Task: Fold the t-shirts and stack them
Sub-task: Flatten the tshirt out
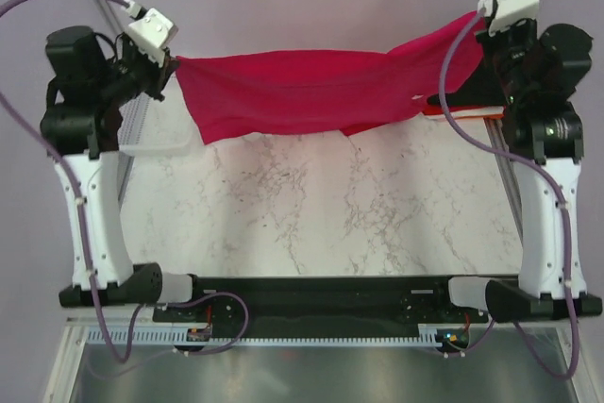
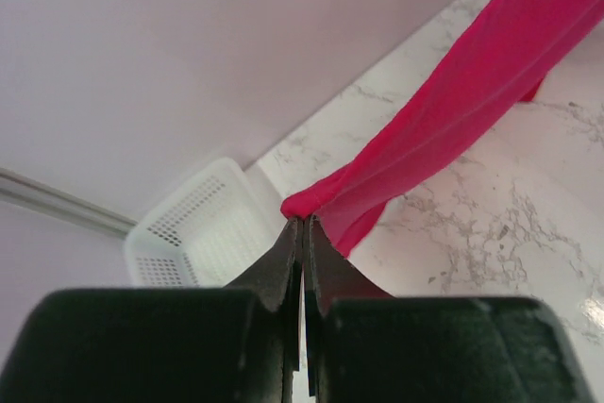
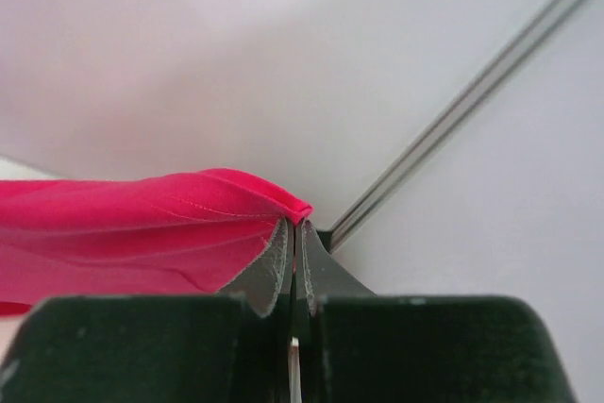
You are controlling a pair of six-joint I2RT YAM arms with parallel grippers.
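Observation:
The crimson-pink t-shirt is stretched in the air across the far side of the marble table, its lower edge hanging near the surface. My left gripper is shut on its left corner; in the left wrist view the jaws pinch the cloth. My right gripper is shut on its right corner, held higher; in the right wrist view the jaws pinch the folded hem. Thin orange-red and white edges of folded shirts show at the far right, mostly hidden by the shirt and arm.
A white plastic mesh basket stands at the far left under the left arm, also in the left wrist view. A metal frame rail runs behind the right gripper. The arm bases sit at the near edge.

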